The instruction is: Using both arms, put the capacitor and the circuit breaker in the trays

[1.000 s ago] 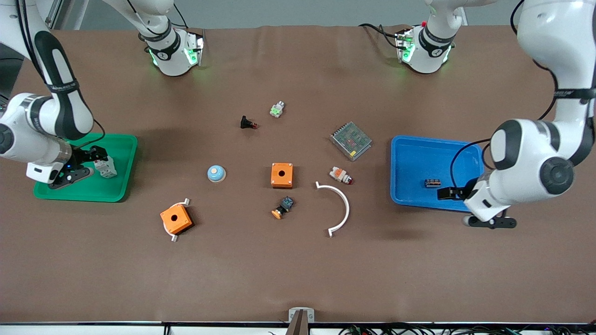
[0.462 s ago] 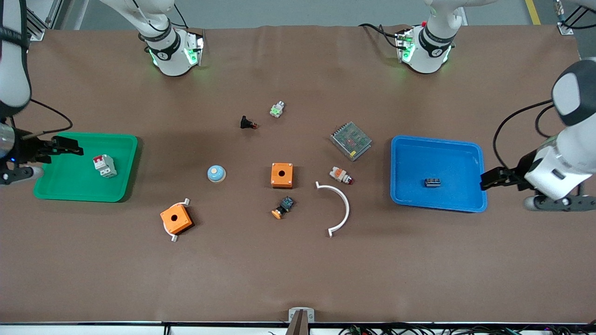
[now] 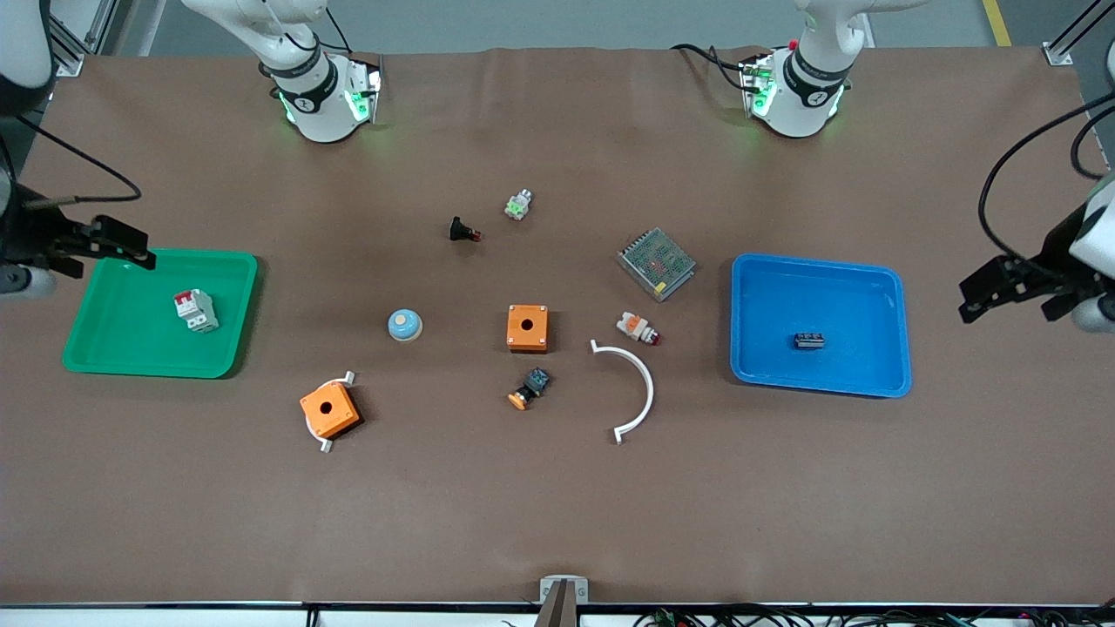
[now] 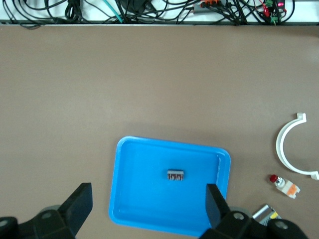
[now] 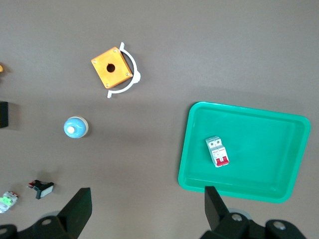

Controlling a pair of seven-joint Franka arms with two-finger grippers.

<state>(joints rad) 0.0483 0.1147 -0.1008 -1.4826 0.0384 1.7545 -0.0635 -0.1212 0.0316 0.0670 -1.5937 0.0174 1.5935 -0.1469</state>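
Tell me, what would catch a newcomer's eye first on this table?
Two bright trays: a green tray at the right arm's end holding the circuit breaker, and a blue tray at the left arm's end holding the capacitor. The right gripper and left gripper, both open and empty, hang by the trays' outer edges.

Capacitor (image 4: 175,175) lies inside blue tray (image 4: 134,209).

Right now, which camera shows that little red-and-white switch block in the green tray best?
The right wrist view: the circuit breaker lies unobstructed in the green tray. The front view shows it smaller. The left wrist view misses it.
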